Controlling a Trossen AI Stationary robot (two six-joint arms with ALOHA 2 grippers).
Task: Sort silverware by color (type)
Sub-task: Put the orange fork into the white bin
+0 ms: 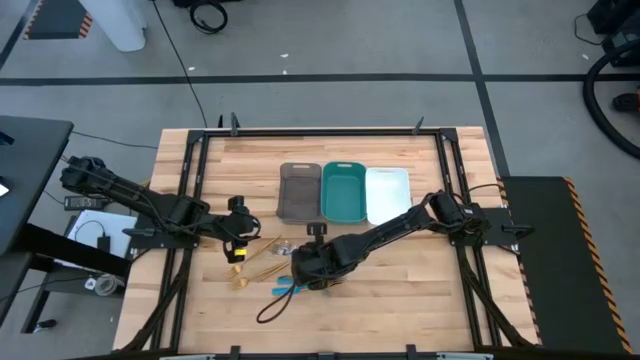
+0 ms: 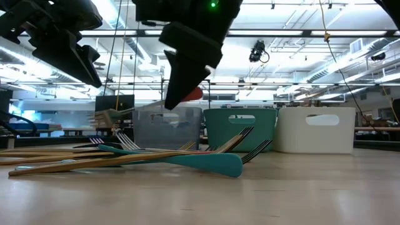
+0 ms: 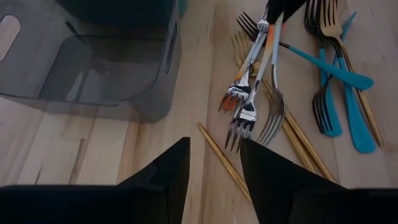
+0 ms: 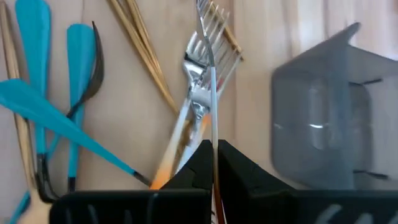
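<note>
My right gripper is shut on an orange-handled fork and hangs over the silverware pile near the table's middle. The fork's tines point toward the left arm. Under it on the wood lie another orange-handled fork, blue-handled pieces and gold pieces. My left gripper stands open just left of the pile, above the table, with nothing between its fingers. My right gripper pinches the fork's handle between its two fingers, which slant down from the table's right side. The fork runs on from the fingers along their line, turned on edge. It is lifted clear of the pile, about level, tines toward the left arm.
Three trays stand side by side at the far middle: grey, teal and white. Bare wood lies near the front edge and to the right of the pile. A dark loop of cord hangs from my right arm's wrist.
</note>
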